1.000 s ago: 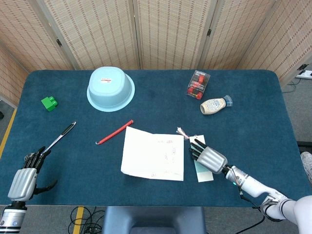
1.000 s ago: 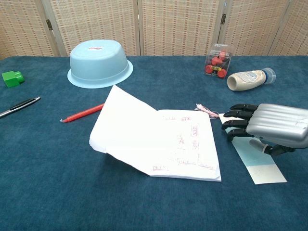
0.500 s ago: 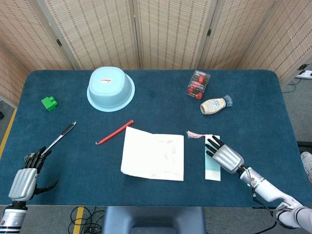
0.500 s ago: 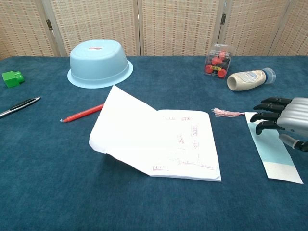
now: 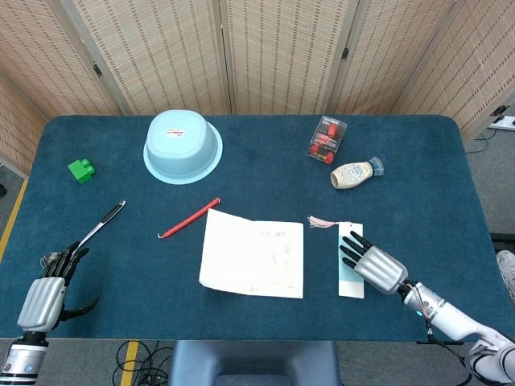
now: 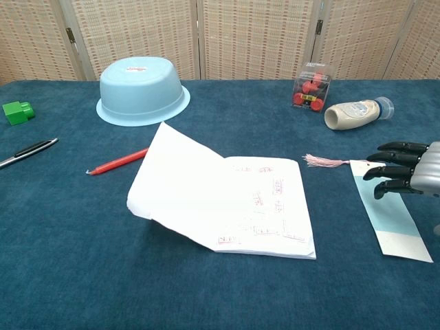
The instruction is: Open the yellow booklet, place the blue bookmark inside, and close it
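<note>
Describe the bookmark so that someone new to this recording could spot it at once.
Start at the open white booklet near the table's front edge. Just right of it, apart from the pages, a pale blue strip lies flat under the fingertips of the right hand: that is the bookmark. Its pink tassel, pointing toward the booklet, sets it apart.

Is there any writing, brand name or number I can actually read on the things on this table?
None is legible.
Open booklet: small red printed marks, too small to read.
Upturned bowl: small sticker, blurred.
Lying bottle: label print, blurred.
Clear box: red contents with a label, unreadable.
Blue bookmark under the right robot hand: no text visible.
</note>
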Robot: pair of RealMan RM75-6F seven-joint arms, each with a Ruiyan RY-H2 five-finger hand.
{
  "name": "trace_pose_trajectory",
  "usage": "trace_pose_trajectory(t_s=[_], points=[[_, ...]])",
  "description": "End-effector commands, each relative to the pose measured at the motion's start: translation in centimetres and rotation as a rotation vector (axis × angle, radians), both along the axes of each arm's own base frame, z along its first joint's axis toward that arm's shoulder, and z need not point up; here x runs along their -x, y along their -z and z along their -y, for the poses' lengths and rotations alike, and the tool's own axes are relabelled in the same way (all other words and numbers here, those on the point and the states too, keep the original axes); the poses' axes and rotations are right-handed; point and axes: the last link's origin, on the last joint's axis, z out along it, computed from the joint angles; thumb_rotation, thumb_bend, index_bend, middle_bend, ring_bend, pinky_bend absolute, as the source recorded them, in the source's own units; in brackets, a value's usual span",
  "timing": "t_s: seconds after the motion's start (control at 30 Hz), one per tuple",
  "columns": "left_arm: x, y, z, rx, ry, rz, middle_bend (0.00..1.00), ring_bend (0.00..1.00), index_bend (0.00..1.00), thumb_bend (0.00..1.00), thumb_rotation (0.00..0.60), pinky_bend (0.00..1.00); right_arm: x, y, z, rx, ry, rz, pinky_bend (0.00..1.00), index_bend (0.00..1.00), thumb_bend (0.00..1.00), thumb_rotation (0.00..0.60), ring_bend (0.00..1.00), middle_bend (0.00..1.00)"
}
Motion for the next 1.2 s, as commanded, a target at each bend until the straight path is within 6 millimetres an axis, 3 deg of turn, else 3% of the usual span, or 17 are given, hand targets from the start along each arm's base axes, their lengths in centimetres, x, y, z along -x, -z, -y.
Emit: trace_pose_trajectory(t_s=[0.03, 0.47, 0.7, 1.2], points=[[0.0, -0.1, 0.1, -0.001, -0.002, 0.000, 0.04, 0.09, 0.12, 0.23, 0.600, 0.17, -0.2, 0.3, 0.4, -0.009, -0.015, -0.017, 0.02, 0.30, 0.04, 0.600, 0.02, 0.14], [0.4, -0.2, 0.2, -0.005, -0.015, -0.001, 0.04, 0.09, 0.12, 0.23, 0.600, 0.17, -1.4, 1.9, 1.8, -0.021, -0.035, -0.014, 0.02, 0.30, 0.06, 0.600, 0.02, 0.14], [0.6, -0.4, 0.2, -0.009, -0.020, -0.001, 0.04, 0.09, 0.12, 0.23, 0.600, 0.17, -3.0, 2.8, 2.5, -0.025, -0.054, 0.022, 0.02, 0.30, 0.10, 0.600, 0.02, 0.14], [0.6, -0.4, 0.3, -0.004, -0.022, -0.002, 0.04, 0.09, 0.12, 0.23, 0.600, 0.17, -4.1, 2.8, 3.4, -0.032, -0.044, 0.015, 0.02, 0.30, 0.15, 0.600, 0.02, 0.14]])
